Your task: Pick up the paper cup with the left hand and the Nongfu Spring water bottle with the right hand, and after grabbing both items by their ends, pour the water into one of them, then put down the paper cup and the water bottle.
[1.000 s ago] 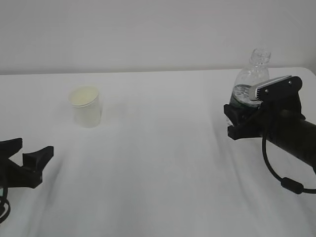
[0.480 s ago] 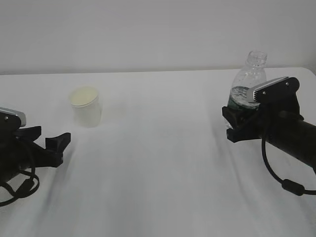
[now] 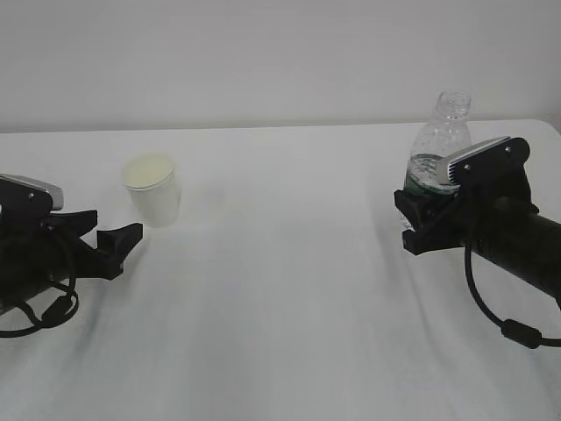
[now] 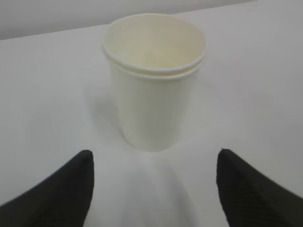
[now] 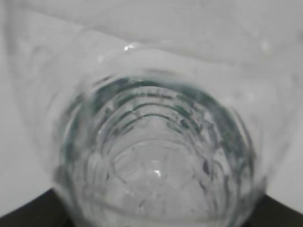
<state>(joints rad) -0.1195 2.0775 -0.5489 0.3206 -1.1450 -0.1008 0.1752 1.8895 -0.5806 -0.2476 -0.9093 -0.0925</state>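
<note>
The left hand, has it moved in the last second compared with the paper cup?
Yes. The left hand has come in from the left edge toward the paper cup, which stayed put; it stops just short, open.

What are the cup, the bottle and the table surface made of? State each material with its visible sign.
Paper cup: apparently paper, matte off-white, with a rolled rim and no gloss.
Water bottle: clear plastic, glossy and see-through, with ribbed walls and a dark green label band.
Table: white and matte; the surface looks smooth and flat, though what it is made of cannot be told.
</note>
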